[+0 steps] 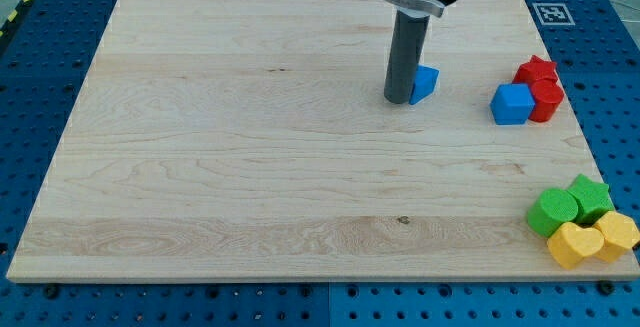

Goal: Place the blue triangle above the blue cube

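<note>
The blue triangle [426,82] lies on the wooden board at the view's upper middle right. My tip [397,100] stands right against its left side, partly hiding it. The blue cube [512,104] sits further to the view's right, apart from the triangle and slightly lower in the view. It touches the red blocks at its right.
A red star [537,69] and a red cylinder [547,98] sit against the blue cube near the board's right edge [570,117]. At the lower right corner are a green cylinder [553,211], a green star [590,196] and two yellow blocks [576,245] [616,234].
</note>
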Controlling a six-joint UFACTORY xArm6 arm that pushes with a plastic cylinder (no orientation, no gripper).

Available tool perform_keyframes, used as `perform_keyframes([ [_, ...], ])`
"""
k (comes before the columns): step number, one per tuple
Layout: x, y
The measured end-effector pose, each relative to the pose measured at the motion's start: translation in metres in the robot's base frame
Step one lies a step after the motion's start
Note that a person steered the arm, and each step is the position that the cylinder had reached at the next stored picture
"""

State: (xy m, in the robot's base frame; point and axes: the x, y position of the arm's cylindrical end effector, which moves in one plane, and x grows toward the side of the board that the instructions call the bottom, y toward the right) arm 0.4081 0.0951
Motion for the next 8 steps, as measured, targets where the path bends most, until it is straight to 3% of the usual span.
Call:
perform_keyframes([
  [4, -0.05, 0.053],
  [6, -0.051, 0.095],
  [8, -0.078, 0.07],
])
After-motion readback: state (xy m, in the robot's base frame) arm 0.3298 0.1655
